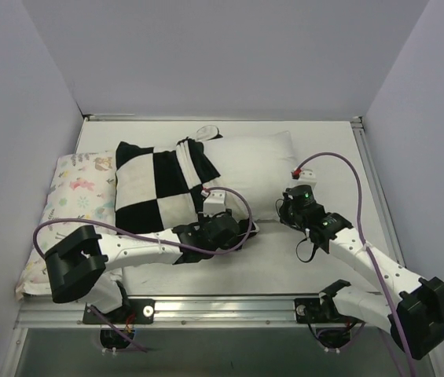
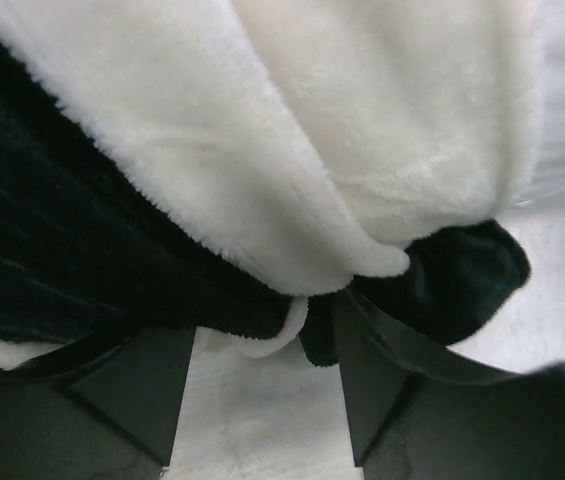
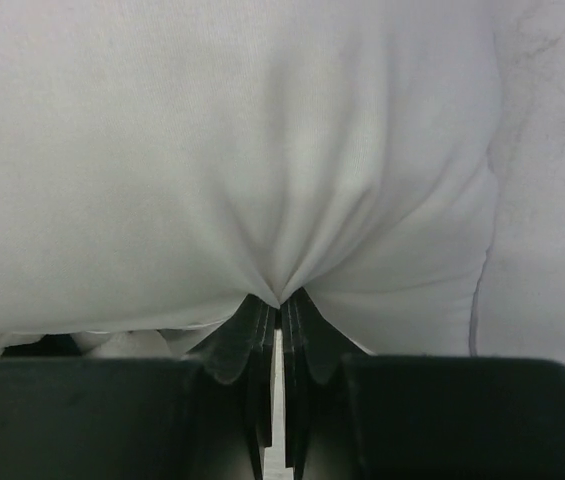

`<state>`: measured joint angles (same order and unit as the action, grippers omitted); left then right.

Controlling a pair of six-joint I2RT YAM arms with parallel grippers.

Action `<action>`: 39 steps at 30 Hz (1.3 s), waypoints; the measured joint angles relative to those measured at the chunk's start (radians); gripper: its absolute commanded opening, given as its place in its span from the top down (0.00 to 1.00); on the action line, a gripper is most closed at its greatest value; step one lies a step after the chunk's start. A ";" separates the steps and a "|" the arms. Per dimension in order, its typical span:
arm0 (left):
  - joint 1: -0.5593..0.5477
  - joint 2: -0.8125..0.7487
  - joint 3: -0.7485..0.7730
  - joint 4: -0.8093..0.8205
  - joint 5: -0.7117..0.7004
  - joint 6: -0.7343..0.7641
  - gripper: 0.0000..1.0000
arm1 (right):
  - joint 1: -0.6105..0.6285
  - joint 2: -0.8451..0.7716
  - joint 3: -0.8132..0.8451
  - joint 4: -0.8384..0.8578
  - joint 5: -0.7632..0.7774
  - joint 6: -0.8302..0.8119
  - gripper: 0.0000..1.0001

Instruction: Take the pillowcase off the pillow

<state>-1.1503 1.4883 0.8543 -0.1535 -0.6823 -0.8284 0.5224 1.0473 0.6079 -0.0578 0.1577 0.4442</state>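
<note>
The black-and-white checkered pillowcase (image 1: 155, 184) covers the left part of the white pillow (image 1: 257, 161), whose right part lies bare. My left gripper (image 1: 210, 228) is at the pillowcase's near edge. In the left wrist view its jaws stand apart (image 2: 262, 345), with a hanging fold of the plush pillowcase (image 2: 362, 120) at the tips and bare table between the fingers (image 2: 152, 390). My right gripper (image 1: 284, 206) is at the near edge of the bare pillow. In the right wrist view it is shut (image 3: 280, 305), pinching a pucker of the pillow's (image 3: 212, 150) white cloth.
A pastel floral-print pillow (image 1: 76, 196) lies along the left wall, partly under the checkered one. White walls enclose the table (image 1: 284, 267) at left, back and right. A metal rail (image 1: 229, 308) runs along the near edge by the arm bases.
</note>
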 measured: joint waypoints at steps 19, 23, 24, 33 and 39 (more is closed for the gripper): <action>-0.164 -0.195 0.320 -0.443 -0.283 0.089 1.00 | 0.023 -0.201 0.389 -0.336 0.013 0.000 1.00; -0.239 -0.201 0.568 -0.562 -0.348 0.188 1.00 | 0.023 -0.246 0.539 -0.402 0.012 -0.007 1.00; -0.236 -0.199 0.612 -0.574 -0.347 0.212 1.00 | 0.022 -0.247 0.573 -0.417 0.014 -0.011 1.00; 0.224 -0.037 0.715 -0.510 0.084 0.354 1.00 | -0.055 0.058 0.582 -0.389 0.006 -0.019 0.93; 0.373 0.192 0.778 -0.391 0.273 0.370 1.00 | -0.135 0.286 0.544 -0.258 -0.006 -0.018 0.23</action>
<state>-0.7776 1.6806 1.6321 -0.5446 -0.4091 -0.4580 0.3874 1.3334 1.1522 -0.3161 0.1520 0.4267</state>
